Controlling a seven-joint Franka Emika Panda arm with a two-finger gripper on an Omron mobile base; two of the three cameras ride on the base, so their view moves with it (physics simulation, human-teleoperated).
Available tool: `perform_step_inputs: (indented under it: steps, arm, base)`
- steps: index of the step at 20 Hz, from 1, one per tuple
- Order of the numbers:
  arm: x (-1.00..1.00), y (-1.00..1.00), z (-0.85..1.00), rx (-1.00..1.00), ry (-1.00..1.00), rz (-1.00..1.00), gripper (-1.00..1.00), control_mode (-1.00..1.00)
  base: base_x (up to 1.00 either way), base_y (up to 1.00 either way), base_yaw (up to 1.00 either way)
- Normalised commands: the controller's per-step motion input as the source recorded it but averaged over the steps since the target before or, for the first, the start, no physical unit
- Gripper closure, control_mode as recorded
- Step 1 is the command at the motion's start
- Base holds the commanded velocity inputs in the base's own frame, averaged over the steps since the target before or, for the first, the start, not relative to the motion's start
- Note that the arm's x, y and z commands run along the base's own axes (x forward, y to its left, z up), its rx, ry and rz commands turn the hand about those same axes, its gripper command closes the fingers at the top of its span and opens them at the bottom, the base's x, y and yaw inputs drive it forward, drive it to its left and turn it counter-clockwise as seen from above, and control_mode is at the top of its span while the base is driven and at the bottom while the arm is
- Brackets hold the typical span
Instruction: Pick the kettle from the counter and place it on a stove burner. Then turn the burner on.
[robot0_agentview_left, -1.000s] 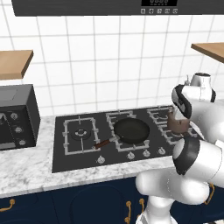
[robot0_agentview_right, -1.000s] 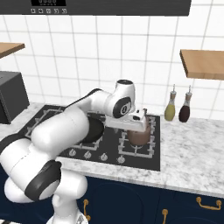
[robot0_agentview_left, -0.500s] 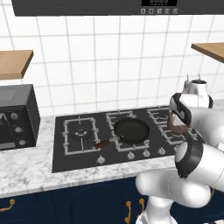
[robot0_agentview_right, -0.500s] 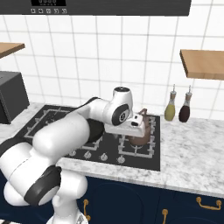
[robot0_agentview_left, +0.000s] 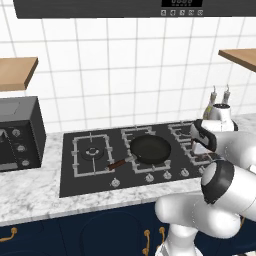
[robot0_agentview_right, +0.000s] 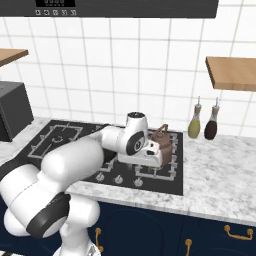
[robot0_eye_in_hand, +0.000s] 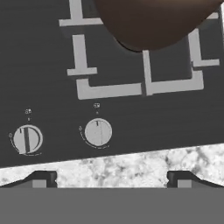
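While kettle (robot0_agentview_right: 161, 144) is sitting on the far-right burner (robot0_agentview_right: 159, 161) grate, gripper (robot0_eye_in_hand: 109, 178) is hovering w/ fingers wide apart & nothing btwn them, just near side of kettle (robot0_eye_in_hand: 151, 22). Two knobs (robot0_eye_in_hand: 98, 131) are lying below it, counter (robot0_eye_in_hand: 131, 165) edge nearer. Pan (robot0_agentview_left: 149, 149) is resting on the middle burner; two bottles (robot0_agentview_right: 202, 122) are standing right of the cooktop.

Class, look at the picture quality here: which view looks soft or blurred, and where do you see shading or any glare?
Hand view: the kettle is a dark, soft-edged brown mass at the top, too close for detail, while the knobs look slightly blurred. Right base view: even, flat rendered light, the kettle readable beside the end effector, with no glare on the cooktop. Left base view: no glare on the tiles.
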Motion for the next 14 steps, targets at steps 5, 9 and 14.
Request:
perform_step_inputs:
  steps: [5, 9, 14]
  arm:
    - [0.0, 0.06, -0.72, 0.03, 0.0, 0.0, -1.0, -1.0]
    - [0.08, 0.0, -0.59, 0.02, 0.0, 0.0, -1.0, -1.0]
    - [0.0, 0.0, -0.36, 0.02, 0.0, 0.0, -1.0, -1.0]
  base:
    - [0.0, 0.0, 0.0]
    - [0.0, 0.0, 0.0]
    - [0.0, 0.0, 0.0]
